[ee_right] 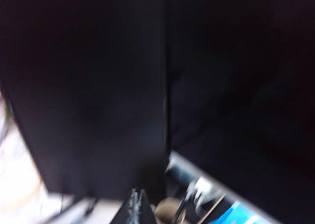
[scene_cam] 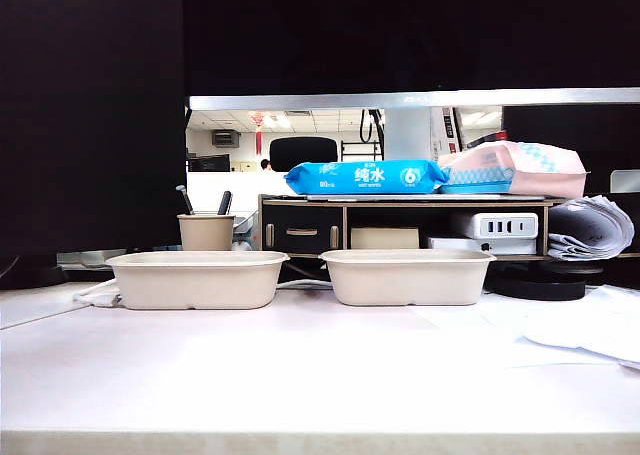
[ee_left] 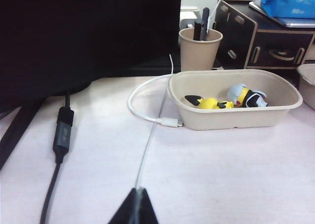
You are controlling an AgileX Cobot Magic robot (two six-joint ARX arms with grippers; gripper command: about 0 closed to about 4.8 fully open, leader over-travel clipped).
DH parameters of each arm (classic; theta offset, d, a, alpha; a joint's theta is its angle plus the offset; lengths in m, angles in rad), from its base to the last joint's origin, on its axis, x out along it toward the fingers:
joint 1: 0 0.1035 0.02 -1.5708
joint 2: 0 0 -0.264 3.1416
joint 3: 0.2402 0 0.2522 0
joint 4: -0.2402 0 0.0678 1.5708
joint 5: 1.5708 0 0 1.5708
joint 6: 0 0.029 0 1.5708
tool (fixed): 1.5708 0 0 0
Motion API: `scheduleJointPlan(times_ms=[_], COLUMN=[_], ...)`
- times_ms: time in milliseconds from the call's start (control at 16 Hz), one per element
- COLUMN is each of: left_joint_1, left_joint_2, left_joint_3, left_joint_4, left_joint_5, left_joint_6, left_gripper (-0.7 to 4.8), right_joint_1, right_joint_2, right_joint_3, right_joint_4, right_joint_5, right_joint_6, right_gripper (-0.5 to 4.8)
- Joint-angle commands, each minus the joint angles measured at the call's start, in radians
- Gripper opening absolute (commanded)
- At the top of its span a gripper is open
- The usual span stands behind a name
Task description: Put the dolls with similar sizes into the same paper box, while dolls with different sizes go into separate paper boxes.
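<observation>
Two beige paper boxes stand side by side on the white table, the left box and the right box. Neither arm shows in the exterior view. In the left wrist view the left box holds two dolls: a yellow-and-black figure lying down and a yellow doll with grey-white hair. My left gripper hovers over the table short of that box, shut and holding nothing. The right wrist view is blurred; my right gripper is shut and empty, facing a dark screen. The other dolls are out of view.
A beige cup with pens stands behind the left box. A white cable and a black cable lie on the table beside it. A dark shelf with drawers carries a blue wipes pack. Papers lie at the right.
</observation>
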Motion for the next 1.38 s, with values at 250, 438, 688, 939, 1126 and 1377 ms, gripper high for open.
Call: scheduleJointPlan(times_ms=[250, 438, 688, 939, 1126, 1377], left_joint_1=[-0.002, -0.002, -0.002, -0.003, -0.003, -0.002], left_joint_2=[0.0, 0.0, 0.0, 0.0, 0.0, 0.0], left_joint_3=[0.001, 0.001, 0.001, 0.001, 0.001, 0.001], left_joint_4=[0.009, 0.009, 0.009, 0.009, 0.009, 0.009], left_joint_5=[0.001, 0.001, 0.001, 0.001, 0.001, 0.005], left_joint_6=[0.002, 0.002, 0.002, 0.002, 0.002, 0.002], left_gripper=[-0.05, -0.05, -0.05, -0.05, -0.05, -0.05], right_joint_1=[0.01, 0.01, 0.01, -0.073, -0.261, -0.612], right_joint_2=[-0.156, -0.176, -0.169, -0.279, -0.55, -0.978], right_joint_3=[0.001, 0.001, -0.002, -0.035, -0.249, -1.092], right_joint_4=[-0.007, -0.007, -0.009, -0.132, -0.104, 0.204], right_joint_5=[0.056, 0.056, 0.056, 0.006, 0.046, 0.186], right_joint_6=[0.004, 0.004, 0.004, 0.003, -0.045, -0.027], right_gripper=[-0.01, -0.01, -0.01, -0.01, -0.01, -0.01])
